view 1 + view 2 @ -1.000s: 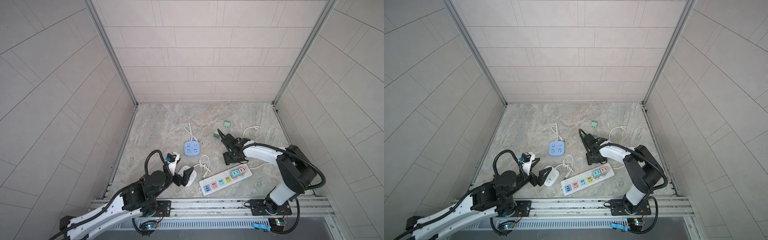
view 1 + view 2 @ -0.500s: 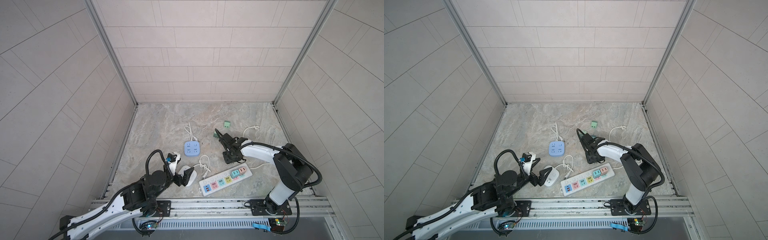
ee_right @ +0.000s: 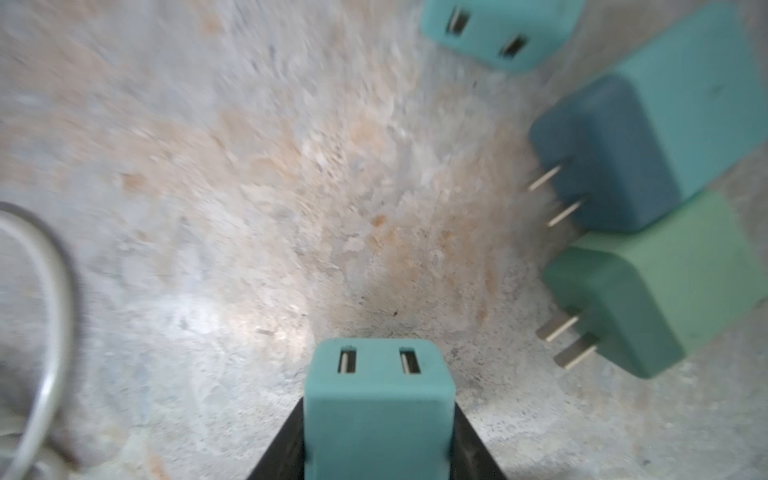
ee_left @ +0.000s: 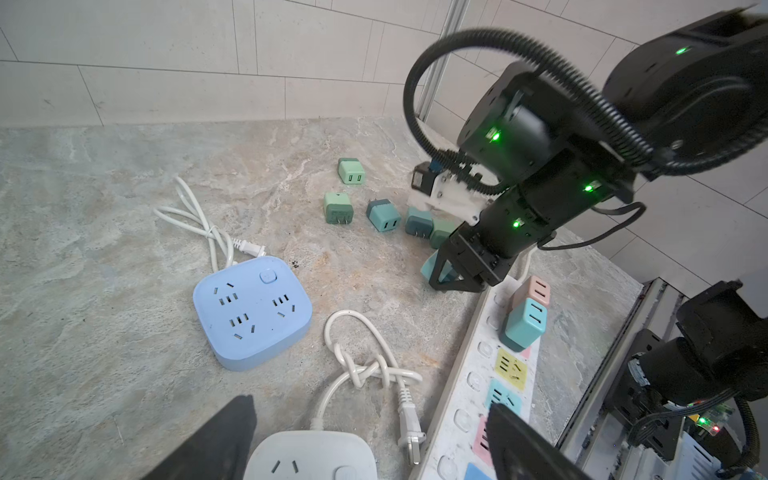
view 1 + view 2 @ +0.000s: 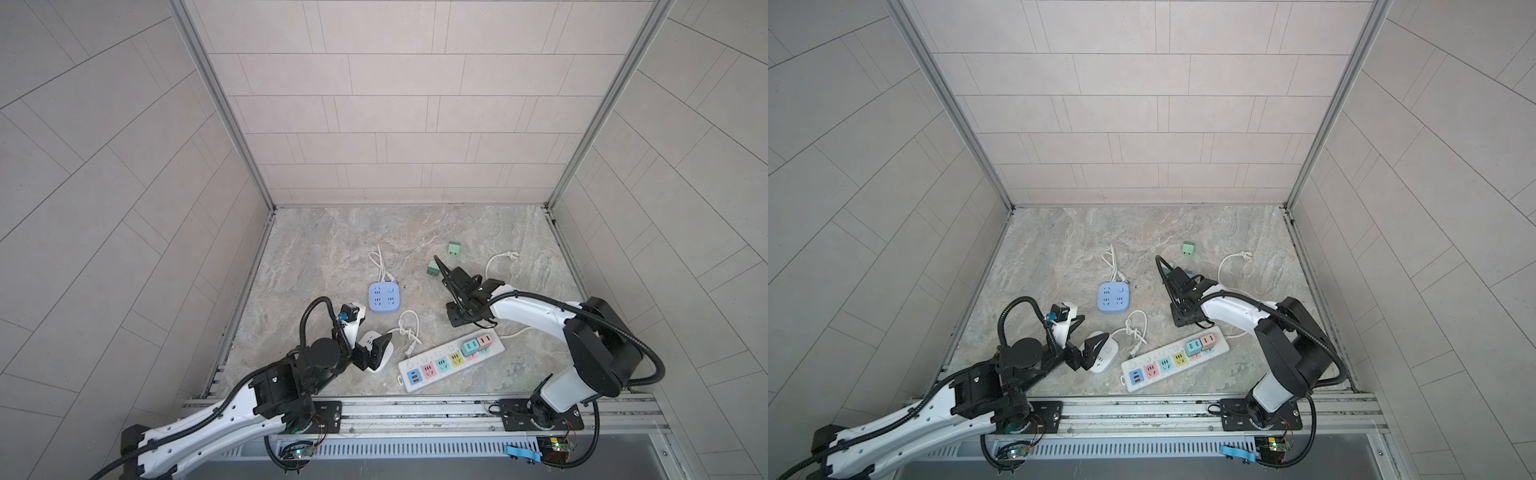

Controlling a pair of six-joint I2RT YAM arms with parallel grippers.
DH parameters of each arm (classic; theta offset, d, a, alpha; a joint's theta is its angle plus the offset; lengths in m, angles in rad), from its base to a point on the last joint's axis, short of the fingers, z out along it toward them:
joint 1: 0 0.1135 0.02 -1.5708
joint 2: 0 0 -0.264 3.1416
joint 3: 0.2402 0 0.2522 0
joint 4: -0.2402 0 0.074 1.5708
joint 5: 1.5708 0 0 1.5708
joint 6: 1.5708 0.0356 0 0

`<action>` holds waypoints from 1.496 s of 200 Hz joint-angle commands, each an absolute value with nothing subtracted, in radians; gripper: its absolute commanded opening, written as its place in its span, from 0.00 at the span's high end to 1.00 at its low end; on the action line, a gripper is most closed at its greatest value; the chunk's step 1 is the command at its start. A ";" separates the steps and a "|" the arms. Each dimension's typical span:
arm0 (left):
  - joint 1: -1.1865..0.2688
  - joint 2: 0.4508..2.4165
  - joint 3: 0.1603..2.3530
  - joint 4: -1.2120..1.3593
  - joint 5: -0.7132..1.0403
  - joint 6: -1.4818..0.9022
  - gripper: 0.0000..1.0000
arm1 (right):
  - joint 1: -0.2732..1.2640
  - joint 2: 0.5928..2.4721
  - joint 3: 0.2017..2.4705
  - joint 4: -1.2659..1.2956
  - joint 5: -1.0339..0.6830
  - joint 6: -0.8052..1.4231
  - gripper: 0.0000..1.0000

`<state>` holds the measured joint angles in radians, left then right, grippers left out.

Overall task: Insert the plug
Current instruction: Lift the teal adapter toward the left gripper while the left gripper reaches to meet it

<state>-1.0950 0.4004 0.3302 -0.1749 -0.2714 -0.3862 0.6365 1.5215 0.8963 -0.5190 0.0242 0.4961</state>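
Observation:
My right gripper [image 3: 378,419] is shut on a teal plug [image 3: 376,395], whose two slots face the camera. In both top views this gripper [image 5: 457,318] [image 5: 1183,318] points down at the floor just behind the white power strip [image 5: 441,364] [image 5: 1165,364]. The strip has a teal plug [image 4: 524,324] and a pink plug [image 4: 534,291] seated at its far end. My left gripper [image 5: 374,353] [image 4: 370,409] is open, its fingers straddling a white socket cube [image 4: 311,455] without holding it.
Several loose green and teal plugs [image 4: 338,208] [image 3: 656,286] lie on the stone floor beside the right gripper. A blue square socket [image 5: 384,296] and knotted white cords [image 4: 365,370] lie mid-floor. Tiled walls close three sides, and a metal rail [image 5: 415,409] runs along the front.
My right gripper has shut on the teal plug and shifted a little to the left. The left arm has shifted slightly to the right.

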 commanded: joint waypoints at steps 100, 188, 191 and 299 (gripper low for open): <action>-0.963 0.722 0.598 -0.147 -0.102 -0.386 0.11 | 0.962 1.060 0.628 0.083 0.302 0.128 0.96; -0.862 0.769 0.644 -0.142 0.230 -0.373 0.23 | 0.975 0.855 0.477 0.162 0.044 -0.121 0.90; -0.862 0.770 0.648 -0.141 0.236 -0.372 0.24 | 0.974 0.854 0.478 0.160 0.037 -0.126 0.91; -0.867 0.920 0.714 -0.114 0.350 -0.347 0.36 | 1.056 0.889 0.498 0.171 0.048 -0.255 0.91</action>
<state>-0.8661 0.9100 0.6815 -0.1387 0.3305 -0.3611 1.0492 0.8902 0.4763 0.1318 0.0452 -0.2234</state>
